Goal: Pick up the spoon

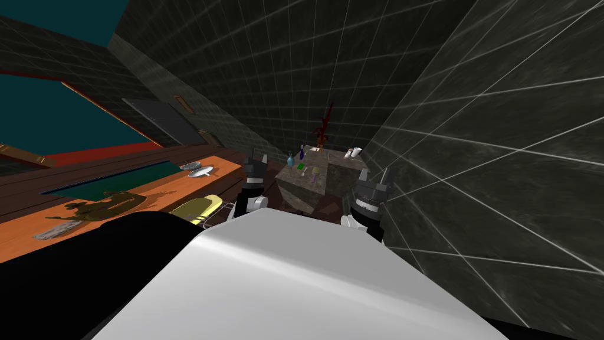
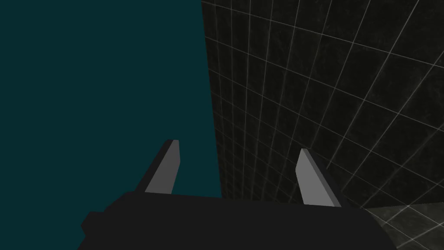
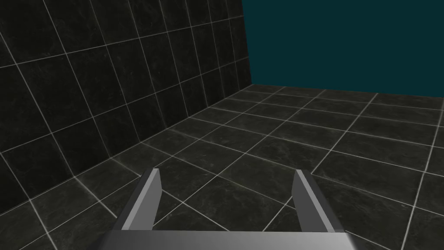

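Faced a dark tiled corner with a stone-coloured block (image 1: 330,184) set in it. Held the left gripper (image 1: 258,157) and the right gripper (image 1: 376,175) up ahead of the chest, short of the block, each with its 2 blades spread wide and nothing between them.

Could not pick out the spoon for certain: too small to tell among the clutter on the block's top, where a blue bottle (image 1: 290,159), a green item (image 1: 302,168), a small pale piece (image 1: 316,172) and 2 white cups (image 1: 353,153) stood near a red plant (image 1: 323,127). Noted also white dishes (image 1: 197,170) on the orange counter (image 1: 227,167) to the left, another possible spot.

Judged the step in hand as search and approach, with grasping not yet begun. Best done by closing on the block first, tipping 1 wrist down until its camera showed the top, and confirming the spoon before reaching. Then, likely, setting the blades across the handle's narrow width, low to the surface, and keeping clear of the bottle and cups, easily toppled.
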You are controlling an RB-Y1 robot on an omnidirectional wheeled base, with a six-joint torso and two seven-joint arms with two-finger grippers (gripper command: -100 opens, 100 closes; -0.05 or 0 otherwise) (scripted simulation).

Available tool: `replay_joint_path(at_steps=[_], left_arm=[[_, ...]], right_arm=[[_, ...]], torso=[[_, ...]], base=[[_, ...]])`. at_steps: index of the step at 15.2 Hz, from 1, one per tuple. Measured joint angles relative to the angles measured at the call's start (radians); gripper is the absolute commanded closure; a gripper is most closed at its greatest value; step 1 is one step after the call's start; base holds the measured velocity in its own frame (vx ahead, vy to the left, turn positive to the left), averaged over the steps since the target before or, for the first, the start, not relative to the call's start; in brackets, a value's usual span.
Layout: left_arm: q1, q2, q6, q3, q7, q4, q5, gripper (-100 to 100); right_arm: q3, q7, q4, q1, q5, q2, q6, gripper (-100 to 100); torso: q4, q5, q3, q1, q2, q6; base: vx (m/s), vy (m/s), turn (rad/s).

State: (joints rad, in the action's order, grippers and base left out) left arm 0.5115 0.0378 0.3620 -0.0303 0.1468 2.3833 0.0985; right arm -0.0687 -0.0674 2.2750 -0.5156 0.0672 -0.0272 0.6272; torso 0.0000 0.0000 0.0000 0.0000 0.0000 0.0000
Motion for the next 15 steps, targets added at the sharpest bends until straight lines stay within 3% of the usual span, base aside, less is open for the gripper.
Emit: replay_joint_path(at_steps=[7,15], left_arm=[[-0.092,0.11,-0.05,0.009,-0.032,-0.032,0.037,-100],[-0.241,0.247,-0.176,0.038,-0.075,-0.104,0.091,-100]], right_arm=[[0.0,0.0,0.0,0.0,0.0,0.0,0.0,0],[0.0,0.0,0.0,0.0,0.0,0.0,0.0,0]], torso=[[-0.001,0.001,-0.001,0.004,-0.002,0.0],[0.0,0.001,-0.001,0.003,-0.002,0.0]], base=[[0.026,0.045,-0.08],[0.013,0.036,-0.128]])
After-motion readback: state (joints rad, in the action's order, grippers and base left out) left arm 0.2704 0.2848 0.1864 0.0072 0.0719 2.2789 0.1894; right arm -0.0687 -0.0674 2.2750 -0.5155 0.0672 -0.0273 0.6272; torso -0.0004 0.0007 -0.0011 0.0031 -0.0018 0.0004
